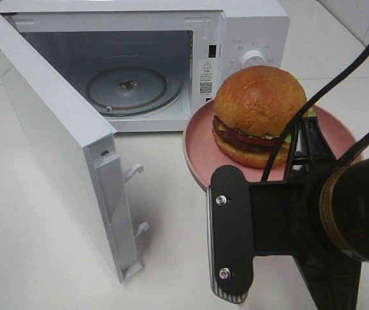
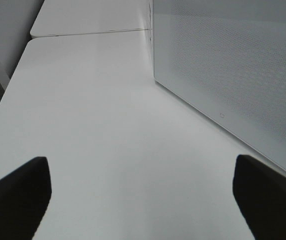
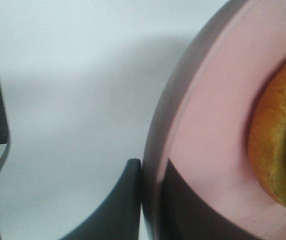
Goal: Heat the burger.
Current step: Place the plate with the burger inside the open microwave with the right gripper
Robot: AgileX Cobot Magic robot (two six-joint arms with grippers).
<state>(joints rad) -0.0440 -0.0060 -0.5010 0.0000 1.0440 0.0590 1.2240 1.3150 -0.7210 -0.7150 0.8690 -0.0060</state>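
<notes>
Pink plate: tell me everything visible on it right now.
The pink plate is round, flat and shallow with a low raised rim. Its surface is matte and could be plastic or ceramic, with no damage seen. It sits level in front of the open microwave, toward its control side. The burger stands upright near its middle. The right hand is shut on its rim, one dark finger outside the edge, the other on the top face. Whether it is lifted is unclear.
</notes>
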